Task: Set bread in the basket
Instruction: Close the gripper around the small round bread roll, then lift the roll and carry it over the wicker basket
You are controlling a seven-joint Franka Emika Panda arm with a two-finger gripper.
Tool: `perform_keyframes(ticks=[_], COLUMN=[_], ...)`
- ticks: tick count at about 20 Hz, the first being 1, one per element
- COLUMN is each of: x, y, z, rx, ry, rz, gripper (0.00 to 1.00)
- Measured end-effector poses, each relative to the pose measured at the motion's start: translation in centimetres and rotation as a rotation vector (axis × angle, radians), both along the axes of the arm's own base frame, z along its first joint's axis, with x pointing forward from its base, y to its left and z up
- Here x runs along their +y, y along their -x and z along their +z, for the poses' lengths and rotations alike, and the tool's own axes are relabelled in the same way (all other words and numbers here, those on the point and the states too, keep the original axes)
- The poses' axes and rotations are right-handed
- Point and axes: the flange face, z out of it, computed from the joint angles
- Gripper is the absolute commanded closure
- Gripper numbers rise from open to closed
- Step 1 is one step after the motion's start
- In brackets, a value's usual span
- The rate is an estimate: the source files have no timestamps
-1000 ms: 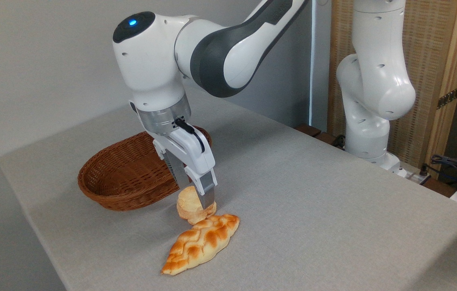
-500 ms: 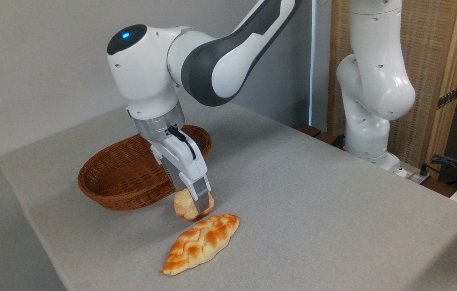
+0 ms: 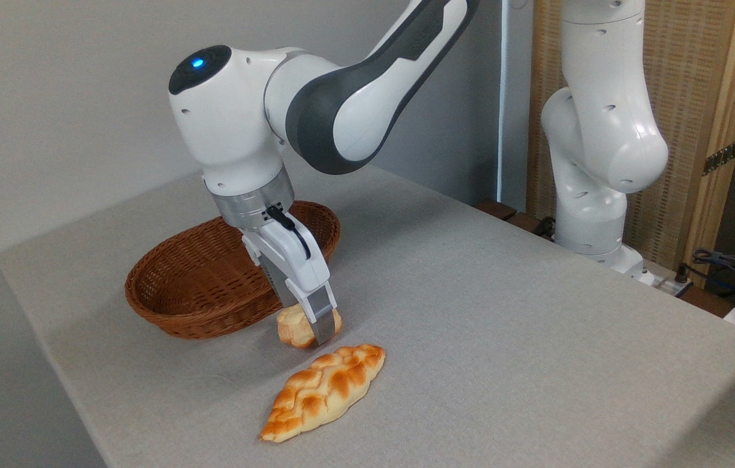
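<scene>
Camera view: we see the gripper (image 3: 307, 327) with jaws open around the bread (image 3: 296, 327).
We note the bun sits on the table (image 3: 504, 312), beside the basket (image 3: 211, 279) rim, near the braided loaf (image 3: 325, 390), not touching it.

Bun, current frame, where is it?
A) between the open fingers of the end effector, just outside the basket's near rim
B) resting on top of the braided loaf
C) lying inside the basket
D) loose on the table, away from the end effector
A: the bun sits between the fingers of the end effector, in front of the wicker basket, apart from the braided loaf.
</scene>
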Motion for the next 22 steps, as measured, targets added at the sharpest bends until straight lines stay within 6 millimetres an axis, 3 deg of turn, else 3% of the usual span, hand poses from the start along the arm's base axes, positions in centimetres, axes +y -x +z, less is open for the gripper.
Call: perform_keyframes(ticks=[22], x=[1.1], y=[-0.2], z=[0.5], rx=[-0.01], ry=[0.002], rz=[0.019], gripper=[0.48])
